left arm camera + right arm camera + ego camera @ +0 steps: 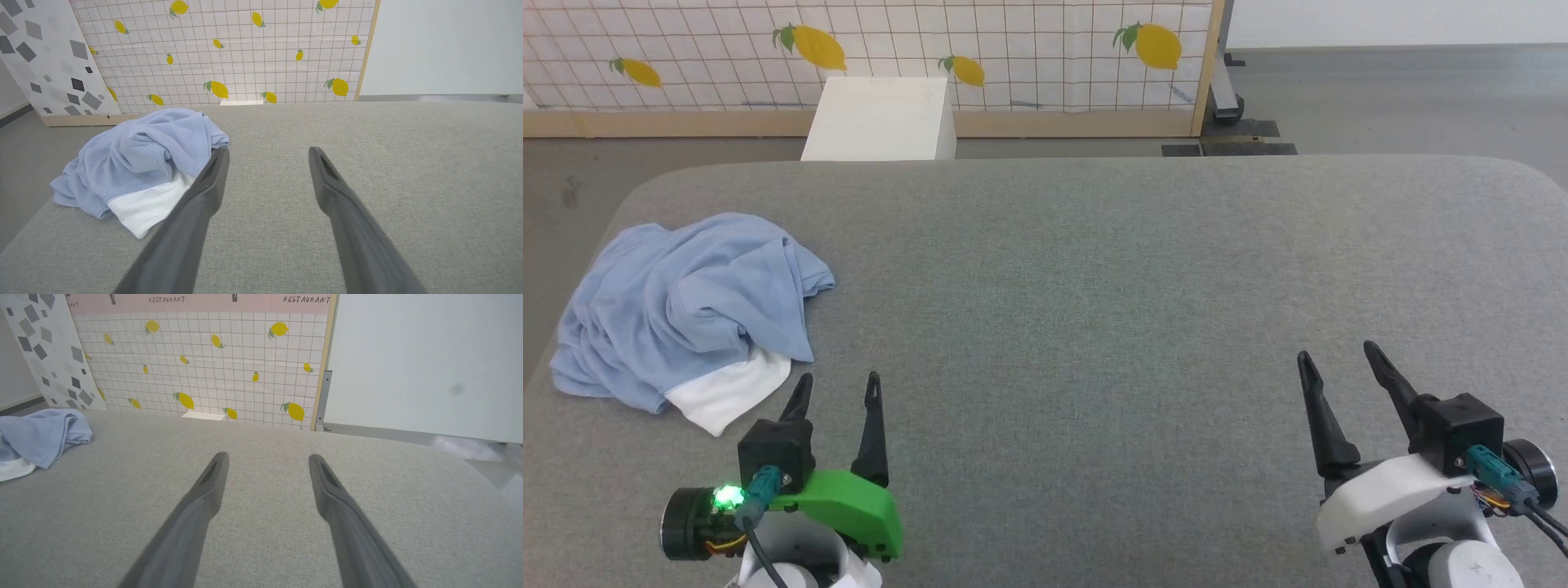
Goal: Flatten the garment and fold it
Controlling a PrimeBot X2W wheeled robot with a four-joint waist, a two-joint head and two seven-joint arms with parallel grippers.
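Far left of the grey padded surface [1094,269]: the garment [686,302], light blue, lies in a crumpled heap near the left edge. A white part [727,396] pokes out at its near side (collar or lining, cannot tell). It isn't flattened and nothing is folded yet. I judge it a soft, light, limp knit. It will drape and bunch, won't slide much on the fabric top, and isn't fragile. The best hold is probably a pinch on an outer edge or a hem corner, then lift and spread. Grabbing the middle of the heap would likely just drag the lump. Most corners are buried, so which edge is which is unclear.

Next right, left gripper [840,377]: fingers spread apart, nothing between them, just beside the garment's near right side. In the left wrist view one finger [206,183] overlaps the white part, but isn't touching it.

Far right, right gripper [1337,351]: fingers apart, holding nothing, over bare surface, well apart from the garment.
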